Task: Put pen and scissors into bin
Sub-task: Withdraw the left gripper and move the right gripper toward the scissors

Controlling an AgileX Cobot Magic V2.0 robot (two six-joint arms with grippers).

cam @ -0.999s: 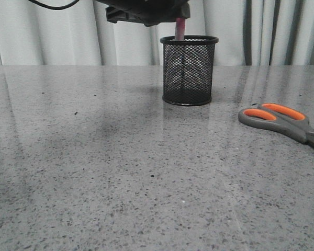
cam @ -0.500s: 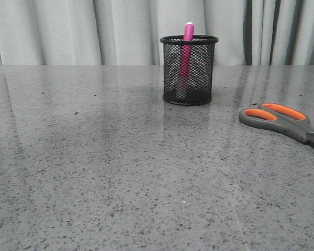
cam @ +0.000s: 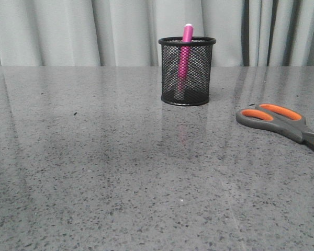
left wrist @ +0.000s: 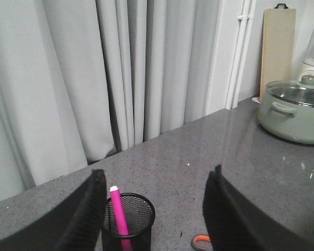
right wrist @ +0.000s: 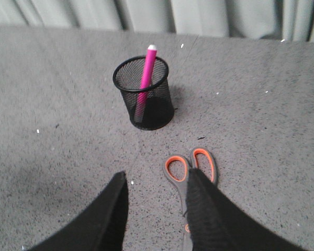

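Toward the far middle of the grey speckled surface (cam: pixel 94 172) stands the bin (cam: pixel 187 73), upright, with pale curtains (cam: pixel 68 31) hanging behind it. Inside it the pen (cam: pixel 184 55) leans slightly, its magenta body visible through the black mesh and its tip poking just above the rim. The cap end rests low in the bin.

The scissors (cam: pixel 282 122) lie flat on the surface to the right of the bin and nearer the camera, well apart from it, with the orange-lined handle loops pointing toward the middle and the blades running off the right edge of the front view.

Neither arm shows in the front view. From the left wrist camera, the left gripper (left wrist: pixel 154 209) is high up and back from the bin, pointing nearly level toward it, with its jaws spread wide and nothing between them; the pen and bin sit just inside one finger (left wrist: pixel 86 214). A lidded pale green pot (left wrist: pixel 295 112) and a wooden board (left wrist: pixel 278 47) stand at the far edge of that view.

From the right wrist camera, the right gripper (right wrist: pixel 157 209) is also spread apart and empty, hovering over the scissors, whose loops lie at the tip of its right-hand finger and whose blades are partly hidden behind it.
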